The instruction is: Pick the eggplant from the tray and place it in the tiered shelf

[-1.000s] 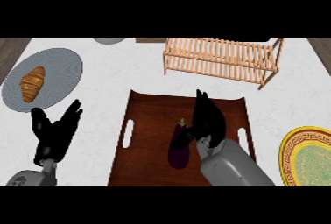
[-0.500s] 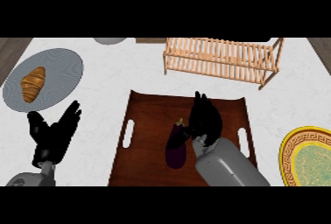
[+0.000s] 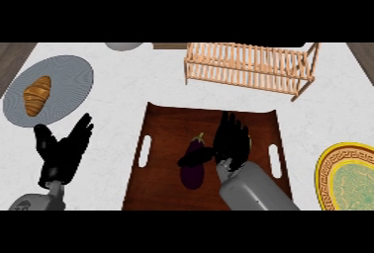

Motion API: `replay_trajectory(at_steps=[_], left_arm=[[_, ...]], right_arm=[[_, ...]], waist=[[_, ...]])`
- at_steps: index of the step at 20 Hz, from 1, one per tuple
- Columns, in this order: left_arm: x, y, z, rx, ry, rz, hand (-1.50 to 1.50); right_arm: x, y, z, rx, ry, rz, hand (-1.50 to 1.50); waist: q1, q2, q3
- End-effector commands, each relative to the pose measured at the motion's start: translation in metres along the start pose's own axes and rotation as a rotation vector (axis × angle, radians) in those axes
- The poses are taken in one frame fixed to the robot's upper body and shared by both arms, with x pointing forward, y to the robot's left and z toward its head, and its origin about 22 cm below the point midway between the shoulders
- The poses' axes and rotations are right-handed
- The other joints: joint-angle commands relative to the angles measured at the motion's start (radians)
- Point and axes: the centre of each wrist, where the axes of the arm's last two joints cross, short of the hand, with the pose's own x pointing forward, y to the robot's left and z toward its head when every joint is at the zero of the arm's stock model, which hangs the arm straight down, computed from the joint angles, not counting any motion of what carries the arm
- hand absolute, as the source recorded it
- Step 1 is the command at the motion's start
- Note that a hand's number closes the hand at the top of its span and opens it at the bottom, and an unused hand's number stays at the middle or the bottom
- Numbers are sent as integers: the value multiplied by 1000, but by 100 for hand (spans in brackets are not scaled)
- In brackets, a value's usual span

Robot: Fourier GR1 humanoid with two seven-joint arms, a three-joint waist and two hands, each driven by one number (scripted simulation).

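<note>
Right hand (image 3: 232, 141): fingers straight, thumb over eggplant (image 3: 191, 175), holding nothing.
Left hand (image 3: 62, 148): open, at 8 o'clock.
Risk: I squeeze, eggplant may roll toward 9.

Glossy purple eggplant (image 3: 192, 176) on a dark, polished wooden tray (image 3: 166, 129); the shelf (image 3: 248, 69) is pale, unpainted wood slats, the counter (image 3: 120, 111) matt white marble, the grey plate (image 3: 71, 81) finely ribbed.

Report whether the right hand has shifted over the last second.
Yes, slightly: the right hand has edged left, away from the tray's right handle slot and toward the eggplant.
</note>
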Motion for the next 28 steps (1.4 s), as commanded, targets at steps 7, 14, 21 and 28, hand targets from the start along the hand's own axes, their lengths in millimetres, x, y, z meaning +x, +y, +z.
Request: replay_trajectory(at_steps=[7, 14, 21, 28], left_arm=[[-21, -9, -2, -2, 48, 21, 0], [-16, -5, 0, -7, 43, 2, 0], [2, -17, -2, -33, 57, 0, 0], [-5, -20, -5, -29, 48, -5, 0]], right_arm=[[-4, 18, 5, -33, 202, -7, -150], [-2, 33, 3, -15, 161, 1, -150], [1, 41, -9, 127, 61, 84, 150], [37, 22, 9, 119, -185, 27, 150]], waist=[[-1, 12, -7], [13, 14, -6], [17, 15, -5], [24, 16, -5]])
